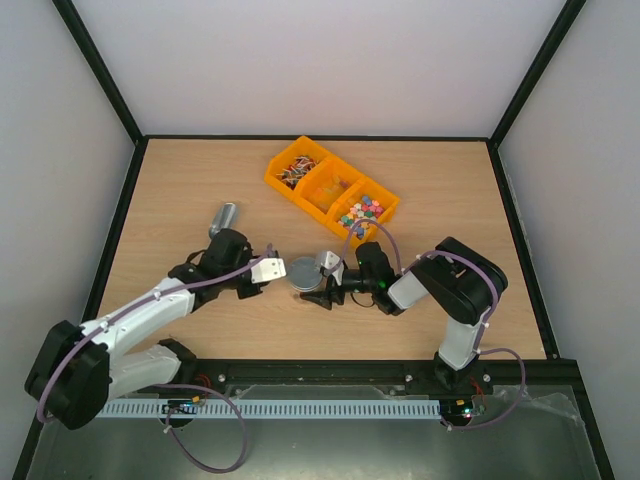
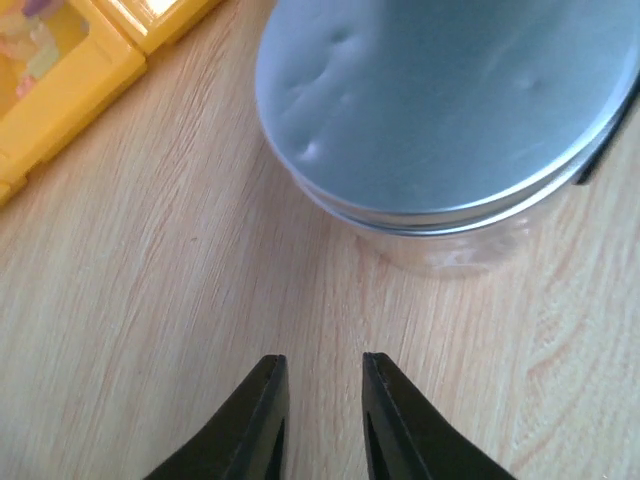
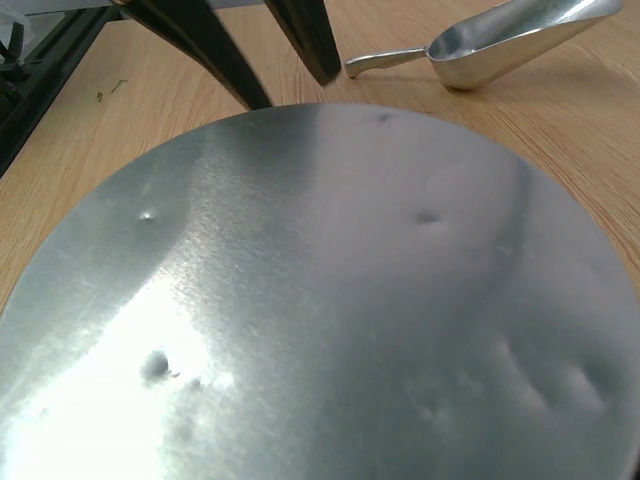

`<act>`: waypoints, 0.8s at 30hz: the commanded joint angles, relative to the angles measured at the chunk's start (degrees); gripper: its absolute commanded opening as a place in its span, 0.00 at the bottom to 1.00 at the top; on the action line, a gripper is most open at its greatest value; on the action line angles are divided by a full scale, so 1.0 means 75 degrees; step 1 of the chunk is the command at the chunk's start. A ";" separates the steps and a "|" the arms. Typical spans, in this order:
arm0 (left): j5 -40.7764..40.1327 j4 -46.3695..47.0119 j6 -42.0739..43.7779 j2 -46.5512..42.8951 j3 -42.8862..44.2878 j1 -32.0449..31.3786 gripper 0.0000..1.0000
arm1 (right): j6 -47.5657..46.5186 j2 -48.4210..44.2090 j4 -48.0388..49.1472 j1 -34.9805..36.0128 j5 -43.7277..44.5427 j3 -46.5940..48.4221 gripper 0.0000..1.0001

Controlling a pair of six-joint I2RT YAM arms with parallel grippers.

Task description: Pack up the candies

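The candies lie in a yellow three-part tray (image 1: 383,197): red-white-dark pieces (image 1: 297,170), amber pieces (image 1: 325,188) and pastel cubes (image 1: 362,212). A clear jar with a dented silver lid (image 1: 303,273) stands on the table in front of the tray. The lid (image 3: 330,300) fills the right wrist view below that gripper's fingers. From above, my right gripper (image 1: 322,280) is close by the jar (image 2: 440,130), its jaws open just past the lid's edge. My left gripper (image 2: 320,358) hovers just left of the jar, its jaws a narrow gap apart with nothing between them.
A silver metal scoop (image 1: 223,217) lies on the table behind the left arm, and the right wrist view also catches the scoop (image 3: 500,35). The tray's corner (image 2: 70,90) shows at the upper left of the left wrist view. Black frame rails border the table.
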 commanded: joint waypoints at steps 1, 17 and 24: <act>0.0515 -0.0740 0.0070 -0.0621 0.0136 0.0009 0.27 | 0.0032 0.0177 -0.0048 0.0041 -0.0142 0.0006 0.39; 0.0638 0.0358 -0.0408 -0.0072 0.0366 -0.1444 0.47 | -0.0143 0.0191 -0.0096 0.0094 -0.0185 0.0056 0.40; 0.0453 0.0945 -0.0132 0.0185 0.0330 -0.1797 0.43 | -0.0164 0.0174 -0.0143 0.0126 -0.0218 0.0038 0.40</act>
